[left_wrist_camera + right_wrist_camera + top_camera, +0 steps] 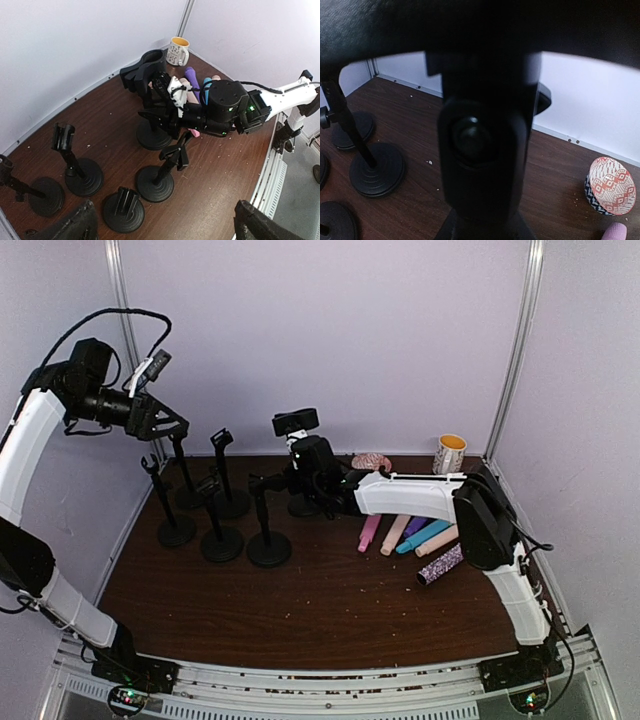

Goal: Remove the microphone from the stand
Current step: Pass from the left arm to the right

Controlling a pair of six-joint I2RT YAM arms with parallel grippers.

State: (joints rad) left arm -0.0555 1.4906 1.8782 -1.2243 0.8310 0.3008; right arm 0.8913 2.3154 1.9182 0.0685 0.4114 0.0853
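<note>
Several black stands stand on the brown table (330,610). My right gripper (300,475) reaches in from the right and is closed round the post of the rear stand (296,423), whose clip fills the right wrist view (482,150). From the left wrist view that gripper (167,107) hugs the same stand (152,135). Every clip I see is empty. Several microphones (420,537) lie flat on the table's right side, among them a pink one (369,533) and a glittery one (440,565). My left gripper (178,428) hangs high at the back left, open and holding nothing (165,227).
Other stands crowd the left half (222,543) (269,548) (176,530). A yellow-lined cup (450,453) and a patterned bowl (371,460) sit at the back right by the wall. White walls close in the left, back and right sides.
</note>
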